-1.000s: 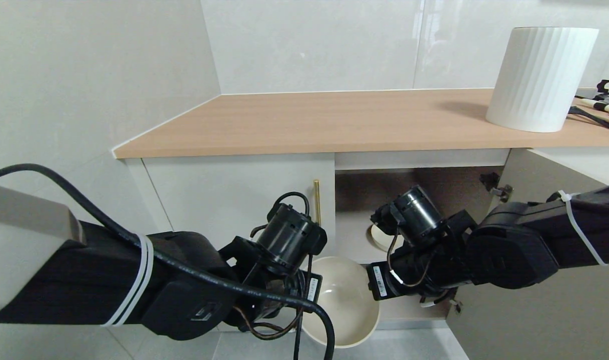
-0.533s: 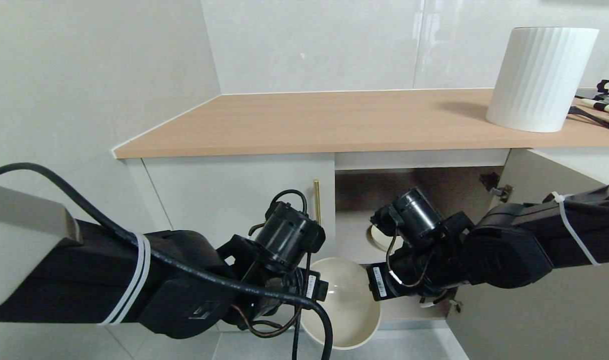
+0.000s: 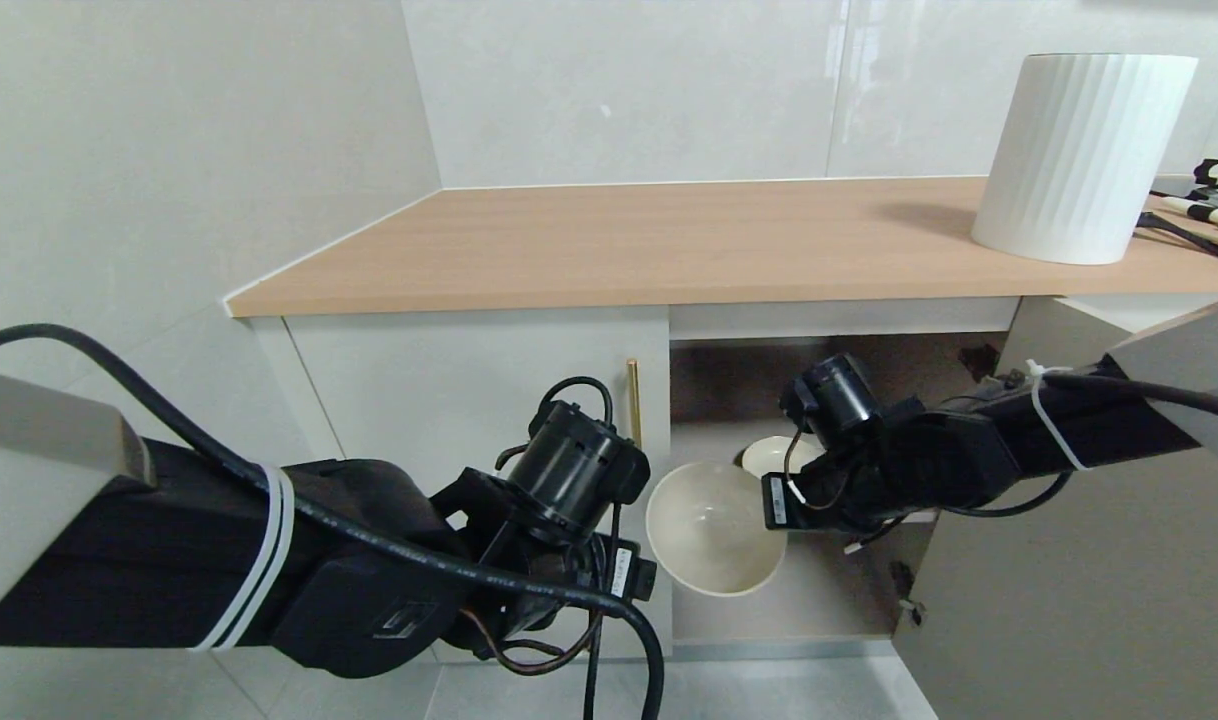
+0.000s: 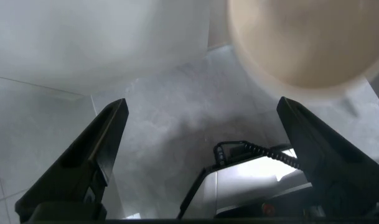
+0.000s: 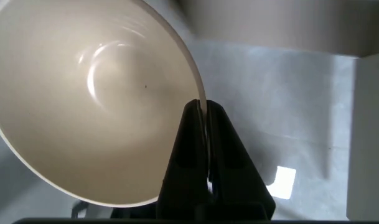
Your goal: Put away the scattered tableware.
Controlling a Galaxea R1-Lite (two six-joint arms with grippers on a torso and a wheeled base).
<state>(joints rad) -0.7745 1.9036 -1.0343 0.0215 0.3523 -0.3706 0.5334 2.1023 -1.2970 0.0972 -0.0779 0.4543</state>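
Bowl (image 3: 714, 528) first: it is cream and round. It hangs in the air in front of the open cupboard (image 3: 829, 590), under the front edge of the worktop (image 3: 619, 240). It is tipped, so its inside shows. The right tool (image 3: 775, 503) grips it by the rim. Behind it, a pale dish (image 3: 769, 452) lies on the cupboard shelf, toward the back. A tall white ribbed pot (image 3: 1079, 155) stands on the worktop near its right end. The left arm is low, in front of the shut door with the gold handle (image 3: 632, 400).

From the left wrist, the left tool (image 4: 205, 162) is open wide, with nothing between its fingers (image 4: 102, 155). The bowl's inside shows beyond it, not touching it, above the grey floor (image 4: 177, 118).

From the right wrist, the right tool is pinched tight on the bowl's rim, one finger inside and one outside.
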